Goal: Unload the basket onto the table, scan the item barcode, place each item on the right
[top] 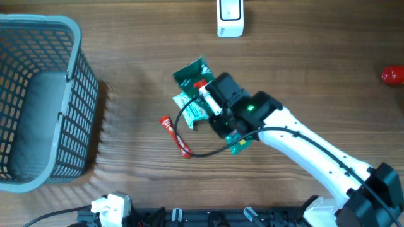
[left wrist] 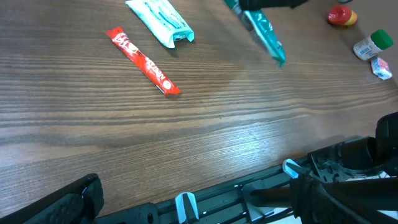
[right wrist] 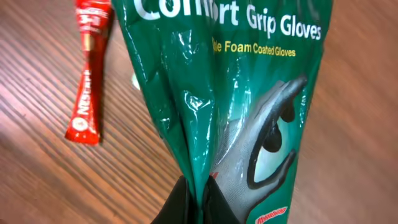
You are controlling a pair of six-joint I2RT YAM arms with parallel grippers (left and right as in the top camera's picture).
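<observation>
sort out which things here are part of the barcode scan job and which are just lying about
In the job: green glove pack; right gripper, shut on it; white device at the top of the overhead view, likely the scanner.
Lying about: red sachet; pale teal packet; basket; red object; green-capped bottle.

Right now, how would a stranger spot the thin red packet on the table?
Start at the grey basket on the table's left side and look right across the bare wood. The red packet lies flat there, near the green glove bag and a pale teal pouch. It is the only slim red stick with white lettering.
</observation>
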